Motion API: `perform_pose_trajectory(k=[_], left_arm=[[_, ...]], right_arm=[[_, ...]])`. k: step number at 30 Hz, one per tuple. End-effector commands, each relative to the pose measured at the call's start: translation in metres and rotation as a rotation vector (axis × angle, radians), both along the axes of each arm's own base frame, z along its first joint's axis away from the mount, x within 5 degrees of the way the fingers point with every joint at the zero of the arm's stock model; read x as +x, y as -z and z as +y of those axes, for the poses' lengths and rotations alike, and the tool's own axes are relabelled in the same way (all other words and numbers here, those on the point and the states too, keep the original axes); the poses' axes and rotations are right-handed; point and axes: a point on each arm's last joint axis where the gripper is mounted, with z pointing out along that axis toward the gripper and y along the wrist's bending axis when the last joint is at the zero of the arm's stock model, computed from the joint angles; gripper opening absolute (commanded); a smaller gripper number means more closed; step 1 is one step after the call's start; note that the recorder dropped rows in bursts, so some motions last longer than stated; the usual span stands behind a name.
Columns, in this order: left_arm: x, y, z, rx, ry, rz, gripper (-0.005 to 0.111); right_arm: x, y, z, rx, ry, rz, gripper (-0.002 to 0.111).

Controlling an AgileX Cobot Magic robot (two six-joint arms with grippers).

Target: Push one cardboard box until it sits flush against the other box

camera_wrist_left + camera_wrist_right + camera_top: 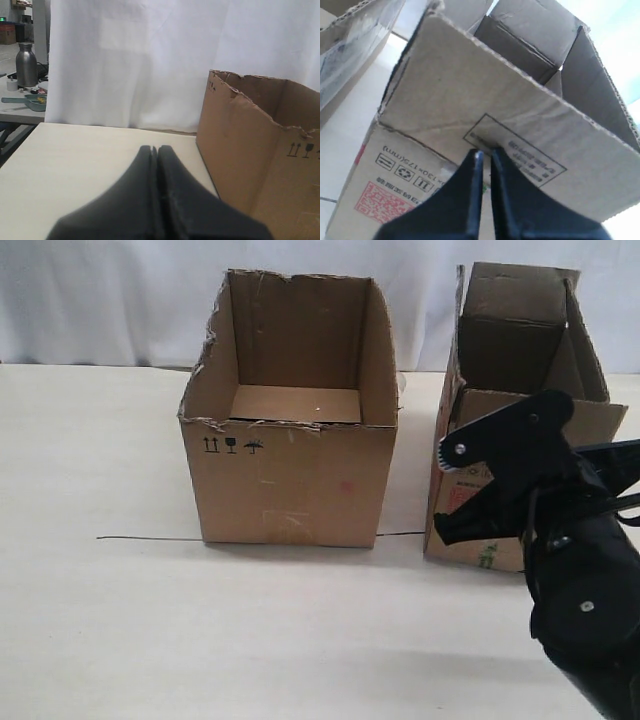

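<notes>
Exterior view: the wide box (290, 480) stands mid-table (100, 620). The narrow box (515, 340) stands to its right, bare table between them. The right gripper (445, 525) is at its near face.

Left wrist view: the left gripper (154, 148) is clenched on nothing, left of the wide box (250, 145).

Right wrist view: the right gripper (484, 152), jaws almost together and empty, is at the narrow box's (485, 95) near flap.

It looks empty, so probably light, with floppy flaps. Being tall, it may tip, so press low on its right wall.
</notes>
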Motion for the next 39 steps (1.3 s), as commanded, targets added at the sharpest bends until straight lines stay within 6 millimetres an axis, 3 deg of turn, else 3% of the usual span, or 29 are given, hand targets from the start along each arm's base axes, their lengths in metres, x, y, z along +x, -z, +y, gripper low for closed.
perform_pose_trajectory(k=[1,11,18,21,29,33,39], left_arm=[[0.0,0.0,0.0,-0.003,0.005,-0.003,0.0],[0.0,0.0,0.0,-0.003,0.005,-0.003,0.0],[0.0,0.0,0.0,-0.003,0.005,-0.003,0.0],[0.0,0.0,0.0,-0.003,0.005,-0.007,0.0],[0.0,0.0,0.0,-0.003,0.005,-0.007,0.0],[0.0,0.0,0.0,-0.003,0.005,-0.007,0.0],[0.0,0.0,0.0,-0.003,0.005,-0.007,0.0]], right_arm=[[0.012,0.002,-0.004,0.015,0.031,0.017,0.005],[0.014,0.005,-0.003,0.002,0.03,0.029,0.005],[-0.024,-0.043,0.003,0.094,-0.115,-0.083,0.005],[-0.041,-0.073,-0.014,0.126,-0.117,-0.151,0.005],[-0.061,-0.153,-0.102,0.287,0.07,-0.257,0.005],[-0.063,-0.164,-0.124,0.236,0.165,-0.279,0.005],[-0.041,-0.154,-0.131,0.096,0.293,-0.214,0.005]])
